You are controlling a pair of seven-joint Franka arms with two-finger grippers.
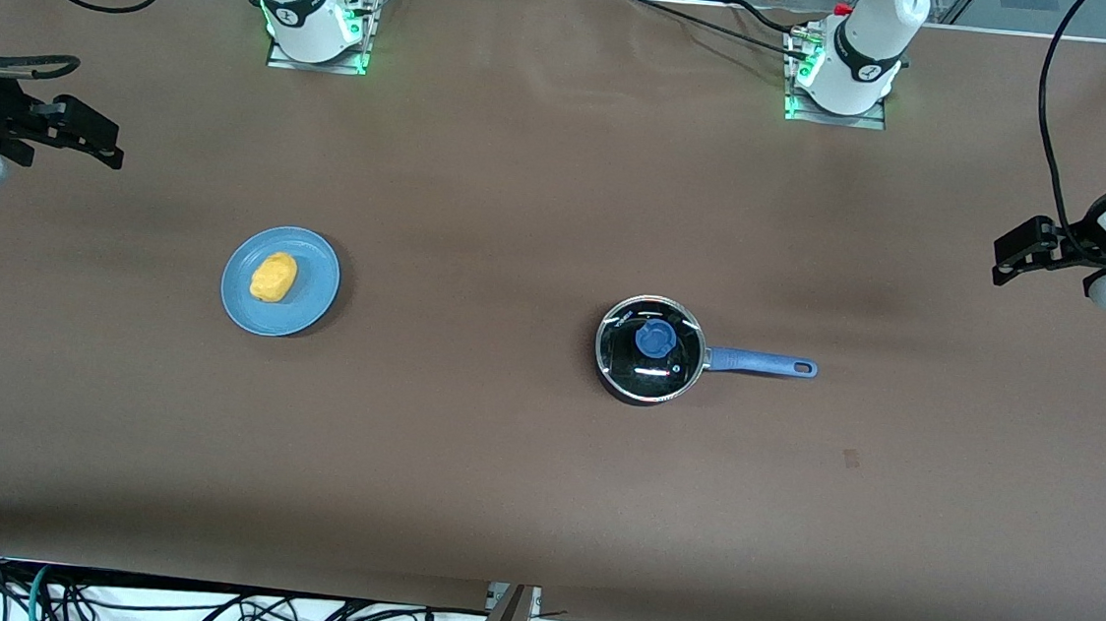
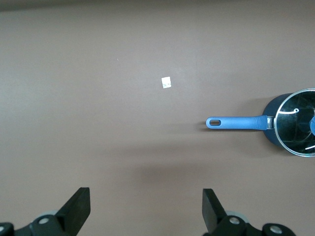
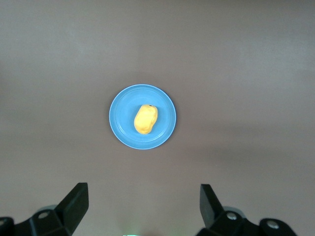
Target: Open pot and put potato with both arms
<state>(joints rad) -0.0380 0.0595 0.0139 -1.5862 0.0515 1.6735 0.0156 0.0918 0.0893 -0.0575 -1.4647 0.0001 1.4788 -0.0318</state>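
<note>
Front view: brown counter (image 1: 501, 464); potato (image 1: 273, 276) on plate (image 1: 311, 306) toward the right arm's end, lidded pot (image 1: 651, 350) toward the left arm's. Left pincer (image 1: 1019, 256) and right pincer (image 1: 93, 138) wait at the counter ends.
Left wrist view: fingers (image 2: 78, 209) spread, pot near.
Right wrist view: fingers (image 3: 75, 204) spread, potato on plate.

The potato (image 1: 273, 276) lies on the plate (image 1: 309, 303), toward the right arm's end of the table (image 1: 499, 494), and the pot (image 1: 651, 349) stands well apart from it toward the left arm's end, slightly nearer the front camera, with its lid (image 1: 653, 353) on and its handle (image 1: 762, 364) pointing at the left arm's end. A small paper scrap (image 1: 851, 458) lies on the table nearer the front camera than the handle's tip. The right gripper (image 1: 97, 141) hangs open over the right arm's end of the table and the left gripper (image 1: 1016, 260) hangs open over the left arm's end, each well apart from plate and pot.
</note>
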